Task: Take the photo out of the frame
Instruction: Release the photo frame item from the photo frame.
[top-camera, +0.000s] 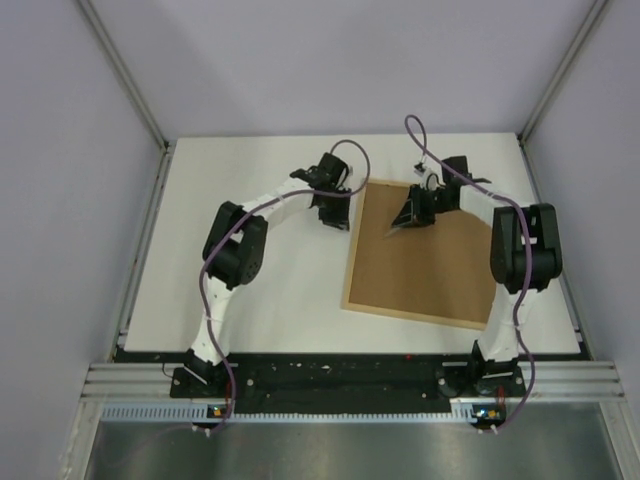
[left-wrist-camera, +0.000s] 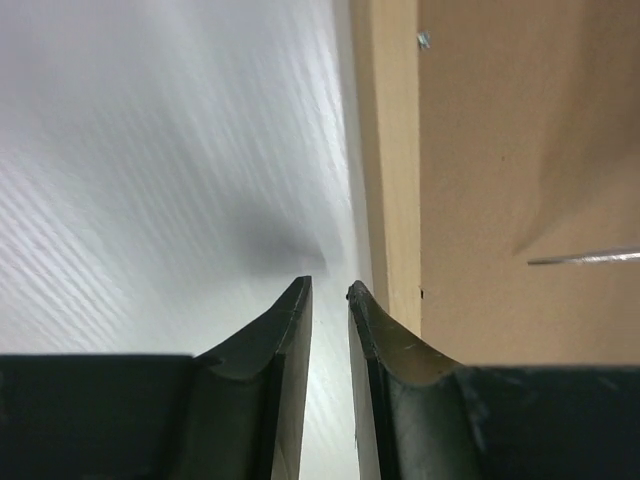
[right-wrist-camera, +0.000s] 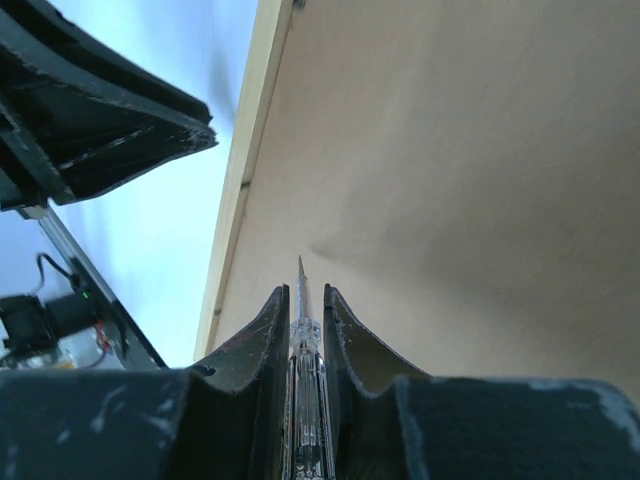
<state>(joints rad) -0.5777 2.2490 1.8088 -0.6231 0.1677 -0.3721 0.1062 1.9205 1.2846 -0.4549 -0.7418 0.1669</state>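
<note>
Although its jaws stand only a narrow slit apart, the left gripper (left-wrist-camera: 329, 286) has nothing between them. Its tips hang low over the white table (left-wrist-camera: 150, 150). Just right of those tips lies the frame (left-wrist-camera: 395, 150), face down. It shows a pale light-wood rail with a plain brown backing board (left-wrist-camera: 500, 150) filling it, and a small metal fitting (left-wrist-camera: 424, 40) sits on the board near the rail's far end. That rail runs straight ahead from the fingers.

The right gripper (right-wrist-camera: 305, 292) is closed on a thin clear pointed tool (right-wrist-camera: 303, 380). The tool's tip points forward from the fingers, close above the board; whether it touches I cannot tell. The same rail runs ahead on the left of that tip, with the left gripper's black body beyond it.

Seen from above, the frame lies flat, turned a little clockwise against the table's edges. Its far left corner is beside the left gripper and its far part is under the right one. Its two spans look nearly equal, so I cannot tell which is the long axis. The photo is hidden in every view.

White surface spreads left of the left gripper and ahead of both grippers, up to the enclosure's grey walls (top-camera: 300, 60).
</note>
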